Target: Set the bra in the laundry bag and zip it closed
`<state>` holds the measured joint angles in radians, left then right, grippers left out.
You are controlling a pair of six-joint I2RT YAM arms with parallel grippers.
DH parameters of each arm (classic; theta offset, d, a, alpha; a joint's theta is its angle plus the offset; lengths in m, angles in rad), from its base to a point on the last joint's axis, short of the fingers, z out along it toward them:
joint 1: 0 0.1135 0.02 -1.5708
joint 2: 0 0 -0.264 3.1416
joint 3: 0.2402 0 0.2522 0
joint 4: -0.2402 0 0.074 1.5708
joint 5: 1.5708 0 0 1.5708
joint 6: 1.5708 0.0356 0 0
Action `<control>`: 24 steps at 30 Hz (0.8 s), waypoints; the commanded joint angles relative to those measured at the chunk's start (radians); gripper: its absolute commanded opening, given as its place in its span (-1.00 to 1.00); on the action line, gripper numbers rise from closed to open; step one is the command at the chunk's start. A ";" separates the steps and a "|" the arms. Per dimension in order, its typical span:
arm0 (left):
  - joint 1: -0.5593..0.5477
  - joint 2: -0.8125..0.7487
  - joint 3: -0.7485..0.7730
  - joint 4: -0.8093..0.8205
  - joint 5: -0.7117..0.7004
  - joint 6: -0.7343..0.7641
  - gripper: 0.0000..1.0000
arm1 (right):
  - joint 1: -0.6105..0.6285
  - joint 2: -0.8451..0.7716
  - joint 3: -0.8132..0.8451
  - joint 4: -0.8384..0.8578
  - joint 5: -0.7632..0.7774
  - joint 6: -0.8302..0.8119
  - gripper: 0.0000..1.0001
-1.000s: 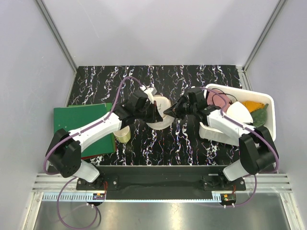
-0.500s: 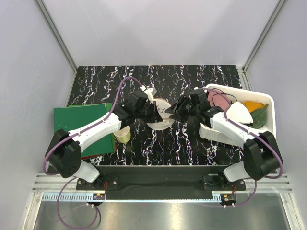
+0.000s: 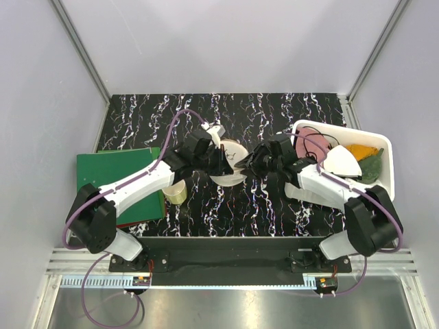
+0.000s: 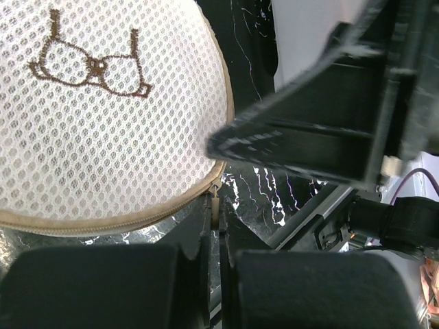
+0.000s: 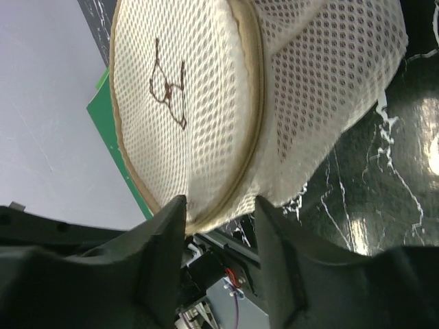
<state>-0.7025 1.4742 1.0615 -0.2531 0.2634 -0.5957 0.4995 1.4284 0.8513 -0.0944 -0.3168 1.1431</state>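
The laundry bag (image 3: pixel 231 159), a round cream mesh pouch with a brown embroidered mark, is held tilted up off the black table by my left gripper. My left gripper (image 3: pixel 219 164) is shut on the zipper pull (image 4: pixel 217 200) at the bag's rim (image 4: pixel 103 223). My right gripper (image 3: pixel 250 165) is closing on the bag's edge (image 5: pixel 226 185) between its fingers (image 5: pixel 163 236) from the right. The zipper track along the rim looks closed where it shows. The dark red bra is not in view in any frame.
A green board (image 3: pixel 120 179) lies at the left, with a small cream-yellow cup (image 3: pixel 175 194) beside it. A white bin (image 3: pixel 385 152) at the right holds pink, orange and green cloths and a white piece. Grey walls enclose the table.
My right gripper has shifted slightly left and toward the front, closing in on the bag's right edge. The bag has tipped a little. My left gripper has stayed on the zipper pull.
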 commanded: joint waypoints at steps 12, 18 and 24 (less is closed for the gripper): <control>0.240 -0.147 -0.127 -0.089 -0.081 -0.021 -1.00 | -0.205 0.128 0.161 0.027 -0.105 -0.228 -1.00; 0.148 -0.126 -0.031 -0.074 -0.020 0.036 -1.00 | -0.207 0.334 0.442 -0.180 -0.200 -0.424 -0.77; 0.057 -0.058 0.029 -0.002 0.007 -0.024 -1.00 | -0.176 0.315 0.608 -0.464 -0.055 -0.560 0.18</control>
<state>-0.6117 1.3853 1.0290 -0.3172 0.2390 -0.5980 0.3119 1.8122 1.3849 -0.3569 -0.4679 0.7151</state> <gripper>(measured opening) 0.026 0.515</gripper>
